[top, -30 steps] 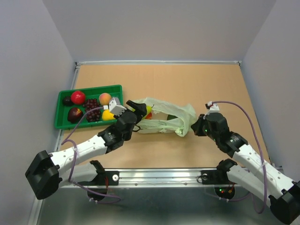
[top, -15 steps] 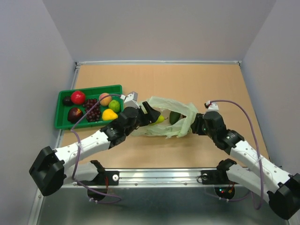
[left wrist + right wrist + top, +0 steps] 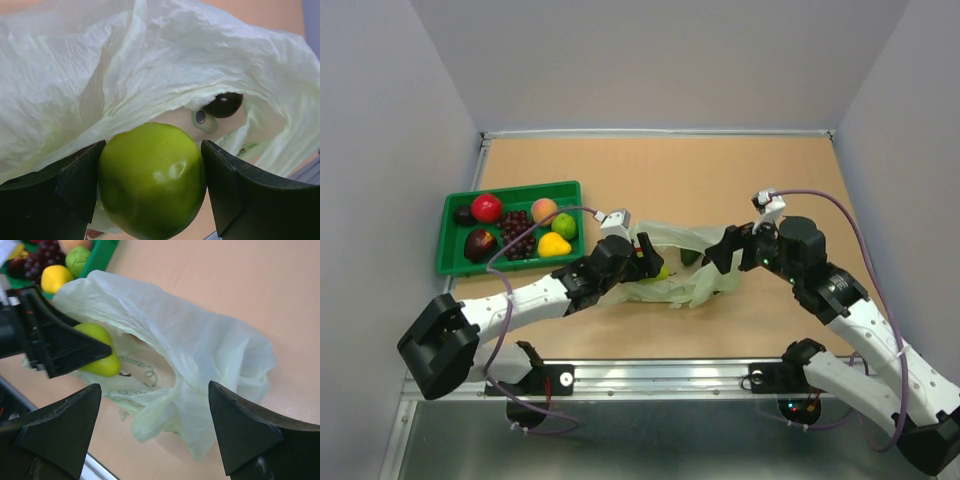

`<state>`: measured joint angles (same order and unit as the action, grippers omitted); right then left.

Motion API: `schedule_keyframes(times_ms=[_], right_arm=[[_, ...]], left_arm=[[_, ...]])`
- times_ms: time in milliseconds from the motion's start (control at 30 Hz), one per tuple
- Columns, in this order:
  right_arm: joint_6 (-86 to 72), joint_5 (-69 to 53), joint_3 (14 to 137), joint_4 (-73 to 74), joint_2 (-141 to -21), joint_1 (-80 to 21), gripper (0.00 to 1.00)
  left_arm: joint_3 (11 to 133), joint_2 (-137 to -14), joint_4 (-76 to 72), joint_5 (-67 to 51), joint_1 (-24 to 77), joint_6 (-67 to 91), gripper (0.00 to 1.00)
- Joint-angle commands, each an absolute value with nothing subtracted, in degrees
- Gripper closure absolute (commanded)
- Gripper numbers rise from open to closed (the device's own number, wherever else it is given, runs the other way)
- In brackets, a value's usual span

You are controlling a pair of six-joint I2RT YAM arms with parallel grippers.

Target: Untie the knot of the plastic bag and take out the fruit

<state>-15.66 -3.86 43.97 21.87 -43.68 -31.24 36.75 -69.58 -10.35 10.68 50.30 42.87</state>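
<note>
Our left pincer (image 3: 152, 186) is closed part-way on a round lime-green fruit (image 3: 150, 172). One black finger presses on each side of it, and the grip looks square and firm. The fruit sits right at the open mouth of a thin, crinkly, pale lime-green plastic bag (image 3: 150, 55), whose film lies beneath and behind the fruit and the pincer. Deeper inside the bag, past the held fruit, lies a dark green avocado (image 3: 225, 104).

Our right pincer (image 3: 155, 405) is spread wide and grips nothing. It hangs over the opposite, right-hand end of the bag, and we cannot tell whether it touches the film.

From above, the bag lies slack on the brown counter (image 3: 720, 180) between the two arms. We see no knot anywhere, only a gaping mouth, so we judge the untying done and the emptying of the bag to be the step in hand.

To the left of the bag stands a green plastic tray (image 3: 515, 189), which holds a red apple, a yellow pear, another lime-green piece, purple grapes, a peach and darker pieces.

The next move, as we judge it, calls for letting go of the held fruit at the bag. The right pincer may need to pin the bag so it does not drag along. The avocado remains to be fetched.
</note>
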Motion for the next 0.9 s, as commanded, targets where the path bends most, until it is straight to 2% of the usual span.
schedule_keyframes(times_ms=[0, 167, 267, 300, 367, 400, 467, 600, 667, 867], right_arm=[[-11.1, -17.7, 47.3, 20.9, -48.1, -31.6, 0.08], [-12.6, -21.0, 42.0, 17.9, -52.9, -31.6, 0.1], [-14.3, -19.8, 38.5, 15.6, -53.0, -31.6, 0.11], [-15.4, -18.8, 37.5, 14.6, -53.2, -31.7, 0.11], [-16.5, -16.2, 34.8, 14.3, -53.7, -31.6, 0.12], [-17.8, -15.4, 34.1, 14.2, -53.8, -31.6, 0.12], [-19.7, -12.7, 32.1, 13.7, -53.5, -31.6, 0.12], [-20.8, -9.7, 30.6, 13.6, -51.6, -31.6, 0.12], [-20.7, -8.4, 30.6, 13.6, -50.9, -31.6, 0.12], [-20.5, -8.4, 31.2, 13.5, -51.2, -31.6, 0.12]], left_arm=[[38.2, -73.4, -10.7, 18.4, 51.9, 43.7, 0.59], [34.2, -80.4, -18.4, 22.9, 53.3, 48.9, 0.59], [32.7, -82.3, -24.0, 22.1, 53.9, 51.9, 0.53], [32.5, -82.5, -24.2, 22.3, 54.4, 52.8, 0.47], [32.2, -81.8, -24.0, 23.3, 55.2, 53.5, 0.4], [31.9, -81.0, -23.9, 23.6, 55.6, 53.6, 0.31], [31.4, -77.6, -22.2, 24.7, 57.3, 53.0, 0.18], [32.8, -71.9, -14.0, 28.6, 61.5, 51.1, 0.05], [34.2, -70.0, -9.2, 29.8, 63.7, 48.7, 0.01], [35.9, -68.2, -1.3, 27.1, 65.1, 41.2, 0.01]])
